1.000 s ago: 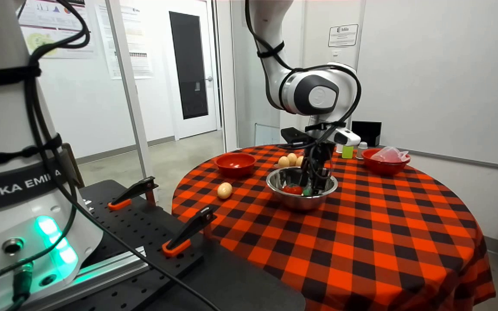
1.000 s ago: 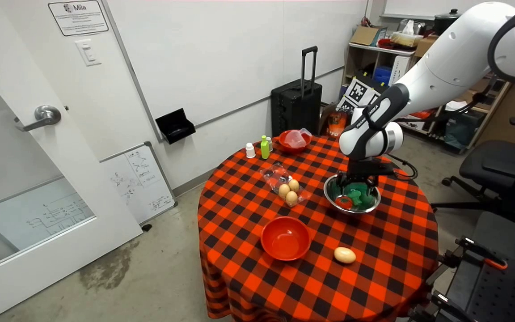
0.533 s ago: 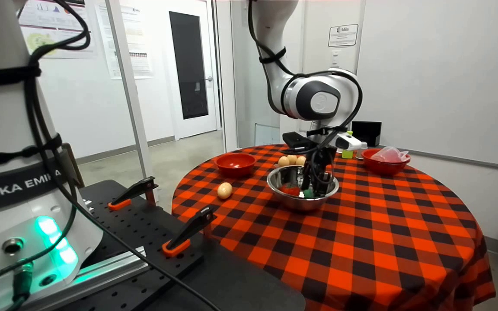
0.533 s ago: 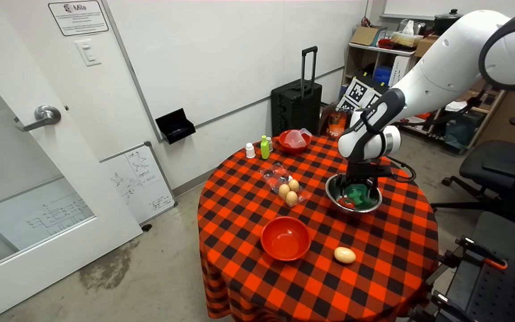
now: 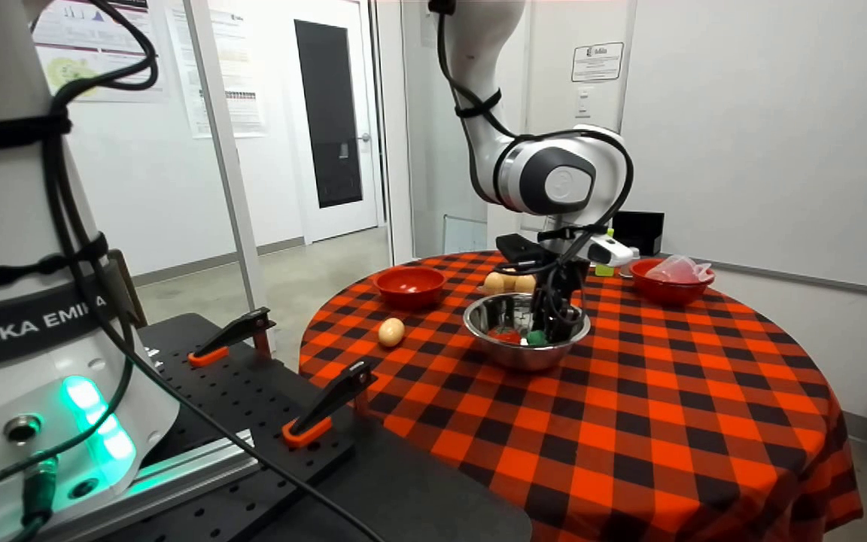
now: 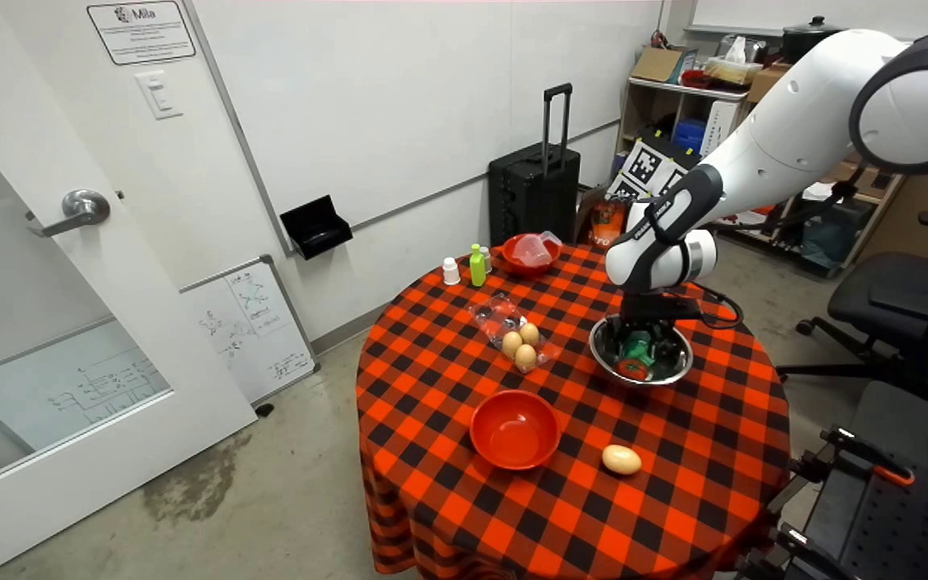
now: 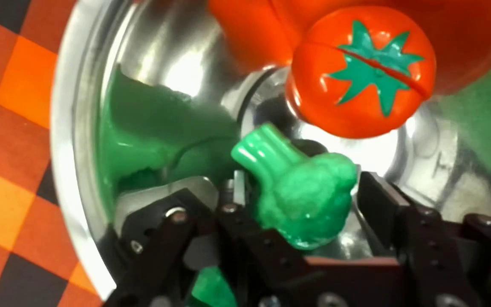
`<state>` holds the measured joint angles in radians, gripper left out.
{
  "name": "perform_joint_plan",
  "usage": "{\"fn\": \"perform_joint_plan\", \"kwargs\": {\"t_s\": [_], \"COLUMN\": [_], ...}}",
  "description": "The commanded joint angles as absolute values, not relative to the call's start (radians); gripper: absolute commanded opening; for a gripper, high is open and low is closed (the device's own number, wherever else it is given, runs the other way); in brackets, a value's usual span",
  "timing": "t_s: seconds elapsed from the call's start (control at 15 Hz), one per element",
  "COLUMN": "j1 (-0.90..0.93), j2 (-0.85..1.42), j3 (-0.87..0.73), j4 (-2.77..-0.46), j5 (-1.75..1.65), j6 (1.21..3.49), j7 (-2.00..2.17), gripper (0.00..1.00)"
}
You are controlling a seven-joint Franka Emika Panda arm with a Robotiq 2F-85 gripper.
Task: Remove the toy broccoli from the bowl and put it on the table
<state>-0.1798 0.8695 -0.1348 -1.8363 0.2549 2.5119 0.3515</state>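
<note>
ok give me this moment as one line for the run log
gripper straddling toy broccoli | firm hold: cannot tell | broccoli inside metal bowl, not yet on table | toy tomato also in bowl

Reads "Mila" on a wall sign (image 6: 140,32). Reads "FRANKA" on the arm (image 6: 782,133) and "RANKA EMIKA", partly cropped, on its base (image 5: 19,339).

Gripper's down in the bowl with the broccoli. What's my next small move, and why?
I'd probably close the gripper gently before lifting: in the wrist view the toy broccoli lies between the fingers, but I can't tell whether both press on it. It is inside the bowl, with a tomato near its stem.
</note>
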Motion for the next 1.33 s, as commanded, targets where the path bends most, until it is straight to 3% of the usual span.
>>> {"fn": "perform_joint_plan", "kwargs": {"t_s": [0.0,0.07,0.27,0.67,1.27], "j1": [-0.177,-0.177,-0.177,-0.183,-0.132], "j2": [0.890,0.889,0.880,0.739,0.285], "j3": [-0.139,-0.139,-0.138,-0.106,-0.003], "j4": [-1.798,-1.797,-1.801,-1.921,-2.305], "j5": [0.268,0.268,0.268,0.300,0.370], "j6": [2.497,2.497,2.500,2.566,2.623], "j7": [0.358,0.358,0.356,0.324,0.278], "gripper": [0.37,0.30,0.23,0.23,0.23]}}
